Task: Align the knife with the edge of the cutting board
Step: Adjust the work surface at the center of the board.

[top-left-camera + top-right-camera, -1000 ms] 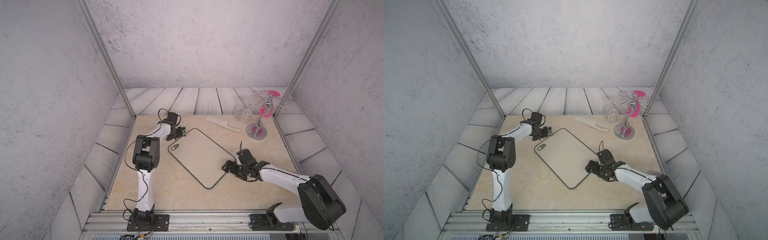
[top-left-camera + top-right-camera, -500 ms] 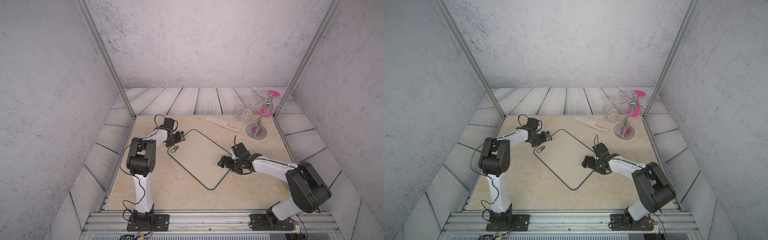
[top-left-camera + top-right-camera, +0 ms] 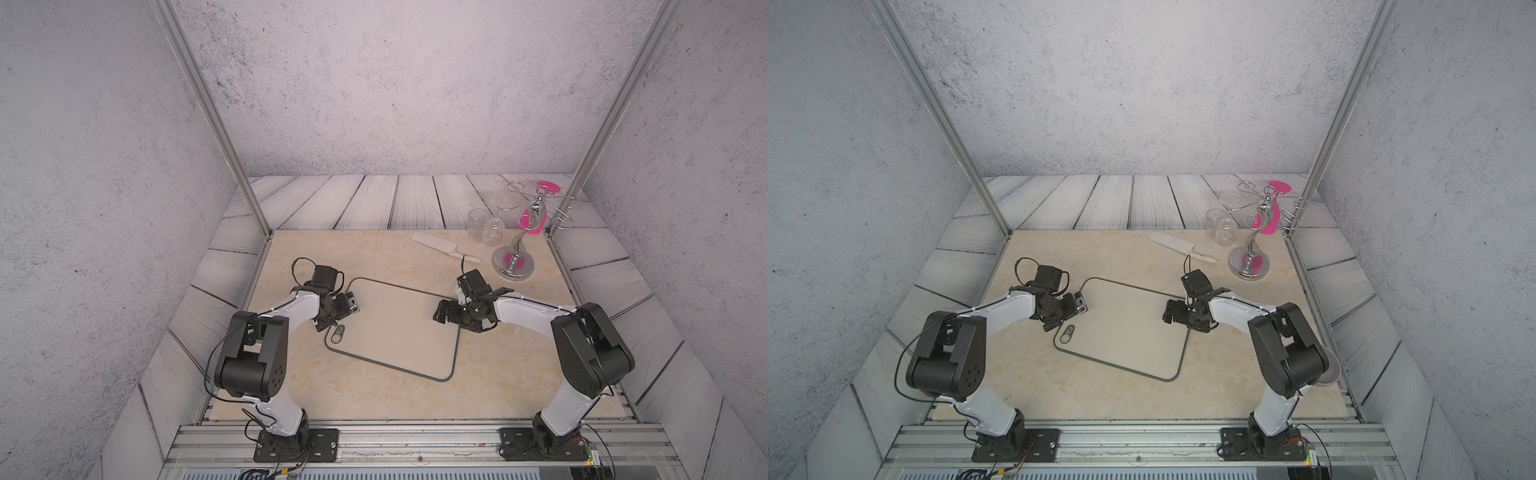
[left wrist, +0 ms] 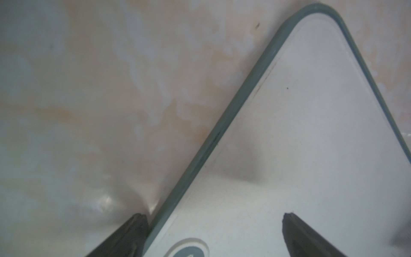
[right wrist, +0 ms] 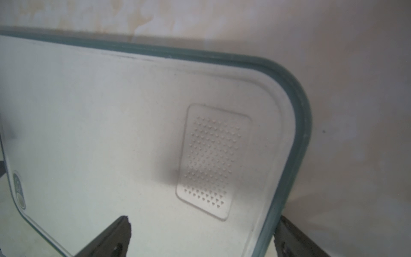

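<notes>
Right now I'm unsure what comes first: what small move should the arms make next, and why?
Probably turn the board slightly: the left gripper and right gripper, both open, straddle its opposite edges; the knife lies off it, beyond the far edge, seemingly askew.

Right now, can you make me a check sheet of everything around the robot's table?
Surface: beige marbled tabletop, no spills seen.
Job's things: cutting board lies skewed mid-table; knife lies flat behind it, apart from it.
Clutter: two clear glasses beside a chrome glass rack with pink parts, back right.
Grippers: left gripper open, astride the board's rim; right gripper open, astride the opposite rim.
Cables: black loops at the left wrist; thin lead at the right wrist.
Surroundings: grey walls, plank-look panels, metal posts.
</notes>
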